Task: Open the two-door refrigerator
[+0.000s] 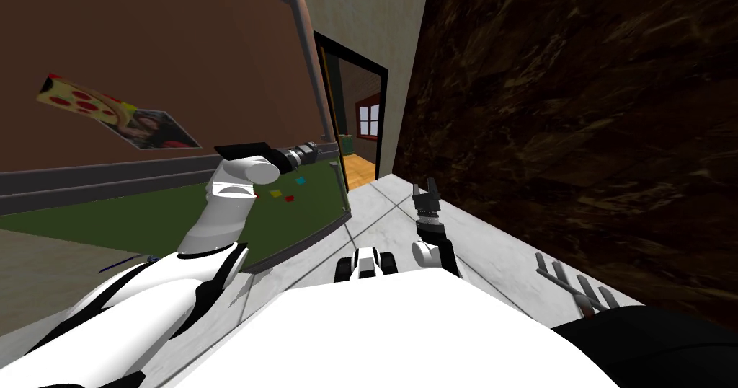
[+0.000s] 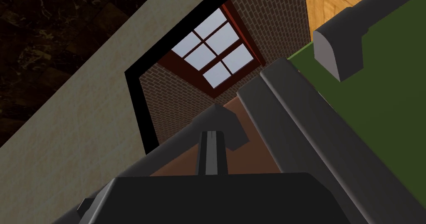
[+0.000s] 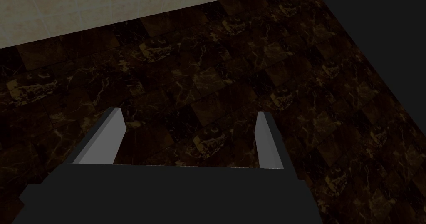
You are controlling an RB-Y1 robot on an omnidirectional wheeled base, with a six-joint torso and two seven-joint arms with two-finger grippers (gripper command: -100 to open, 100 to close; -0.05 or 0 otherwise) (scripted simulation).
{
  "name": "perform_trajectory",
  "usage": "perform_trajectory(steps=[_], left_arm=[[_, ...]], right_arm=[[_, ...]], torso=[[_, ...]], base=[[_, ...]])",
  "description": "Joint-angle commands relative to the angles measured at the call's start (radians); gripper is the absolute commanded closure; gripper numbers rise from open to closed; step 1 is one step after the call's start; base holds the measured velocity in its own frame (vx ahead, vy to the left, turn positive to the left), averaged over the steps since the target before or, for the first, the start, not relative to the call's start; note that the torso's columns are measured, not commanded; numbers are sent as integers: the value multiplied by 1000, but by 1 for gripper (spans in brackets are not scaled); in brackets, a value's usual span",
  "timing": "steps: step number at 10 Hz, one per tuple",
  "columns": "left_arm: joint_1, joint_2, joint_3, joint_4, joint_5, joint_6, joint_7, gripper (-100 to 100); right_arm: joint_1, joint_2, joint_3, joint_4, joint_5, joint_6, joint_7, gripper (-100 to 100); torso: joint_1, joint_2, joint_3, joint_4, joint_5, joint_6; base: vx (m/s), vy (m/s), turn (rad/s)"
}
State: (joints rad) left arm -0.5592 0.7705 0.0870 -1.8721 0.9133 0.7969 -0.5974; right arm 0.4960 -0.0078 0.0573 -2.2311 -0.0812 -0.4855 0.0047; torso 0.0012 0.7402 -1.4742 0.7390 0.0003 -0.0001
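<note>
My left arm [image 1: 223, 210] was closest, reaching to the refrigerator [image 1: 108, 182] on my left. The brown door [image 1: 144, 45] carried a pizza picture [image 1: 115, 113], cut across by the slant. The green door [image 1: 144, 225] held small coloured magnets [image 1: 285, 189]. The left gripper [image 1: 311, 151] sat at one end of the grey handle [image 1: 308, 66]. Its fingers [image 2: 206, 150] were pressed together before the handle's end cap, and I could not tell if they pinched it. Further right was a black-framed doorway [image 1: 385, 117]. The right gripper [image 1: 427, 189] hung spread wide, holding nothing, facing a dark marbled wall [image 1: 576, 117]. Grey prongs [image 1: 576, 286] at far right were half hidden, so I couldn't identify them.
</note>
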Motion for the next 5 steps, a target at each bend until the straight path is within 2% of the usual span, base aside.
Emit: perform_trajectory(steps=[1,2,3,5], left_arm=[[-1,-14,-15,-30,81,7,-46,100],[-1,-19,-21,-43,112,10,-63,100],[-1,-19,-21,-43,118,10,-63,100],[-1,-30,-33,-68,181,16,-96,100]], right_arm=[[0,0,0,0,0,0,0,0],[0,0,0,0,0,0,0,0],[0,0,0,0,0,0,0,0],[0,0,0,0,0,0,0,0]], torso=[[-3,-3,-2,-1,-1,0],[-4,-6,-4,-2,-1,0],[-2,-5,-4,-2,-1,0],[-3,-8,-5,-3,-1,0]], base=[[-334,94,-25],[-355,99,-23],[-268,66,-17],[-252,61,-20]])
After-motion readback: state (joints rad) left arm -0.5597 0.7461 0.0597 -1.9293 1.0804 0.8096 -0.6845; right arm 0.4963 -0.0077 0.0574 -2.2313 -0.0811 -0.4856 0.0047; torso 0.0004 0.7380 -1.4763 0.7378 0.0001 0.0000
